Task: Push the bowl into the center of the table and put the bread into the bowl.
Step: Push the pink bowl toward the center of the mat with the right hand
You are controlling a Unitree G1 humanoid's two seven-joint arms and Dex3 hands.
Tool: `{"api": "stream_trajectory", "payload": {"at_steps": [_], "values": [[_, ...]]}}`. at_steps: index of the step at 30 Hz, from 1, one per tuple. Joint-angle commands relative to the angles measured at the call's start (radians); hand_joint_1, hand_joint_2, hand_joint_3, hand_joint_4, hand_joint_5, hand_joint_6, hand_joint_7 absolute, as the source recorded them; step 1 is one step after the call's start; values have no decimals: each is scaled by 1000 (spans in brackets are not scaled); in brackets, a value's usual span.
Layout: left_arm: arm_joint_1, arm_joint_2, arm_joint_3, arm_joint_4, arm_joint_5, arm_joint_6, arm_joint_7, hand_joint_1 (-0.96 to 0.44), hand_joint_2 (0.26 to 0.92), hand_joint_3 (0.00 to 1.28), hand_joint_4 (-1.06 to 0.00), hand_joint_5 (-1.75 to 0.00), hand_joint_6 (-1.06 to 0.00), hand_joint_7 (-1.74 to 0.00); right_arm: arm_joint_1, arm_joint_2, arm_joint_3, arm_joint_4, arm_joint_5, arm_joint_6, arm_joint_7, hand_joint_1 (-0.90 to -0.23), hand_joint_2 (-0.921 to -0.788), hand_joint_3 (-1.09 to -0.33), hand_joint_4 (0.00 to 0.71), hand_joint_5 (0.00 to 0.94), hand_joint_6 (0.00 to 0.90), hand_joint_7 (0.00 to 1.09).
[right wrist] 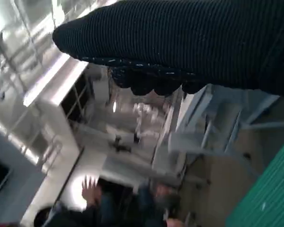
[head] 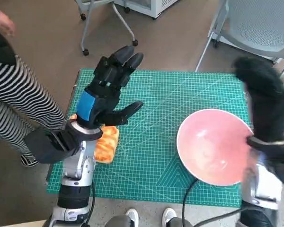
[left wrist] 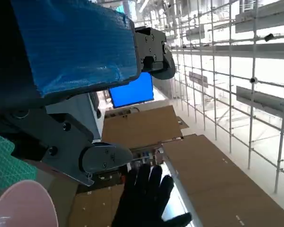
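Note:
The pink bowl (head: 213,146) sits on the right part of the green mat (head: 170,94), near its front edge. The orange-brown bread (head: 107,144) lies at the mat's left side, partly hidden under my left forearm. My left hand (head: 109,90) is raised above the mat's left half, holding nothing, with its fingers apart and pointing away from me. My gloved right hand (head: 262,94) hangs blurred beside the bowl's far right rim and holds nothing. In the left wrist view the right hand (left wrist: 146,198) shows spread fingers, and the bowl (left wrist: 19,208) shows at a corner.
A person in striped clothing (head: 14,99) stands close to the table's left edge. Chairs (head: 109,19) (head: 260,28) stand on the floor beyond the table. A black cable (head: 189,196) runs across the mat's front edge below the bowl. Shoes (head: 132,216) show beneath.

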Motion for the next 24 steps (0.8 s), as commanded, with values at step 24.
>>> {"api": "stream_trajectory", "payload": {"at_steps": [24], "values": [[13,6,4,-15,-12,14,6,-191,760,483,-55,-322,1,-568,64,-55,-165,609,-81,-232,-183,-591,-921,-833,150,9,30,567]]}}
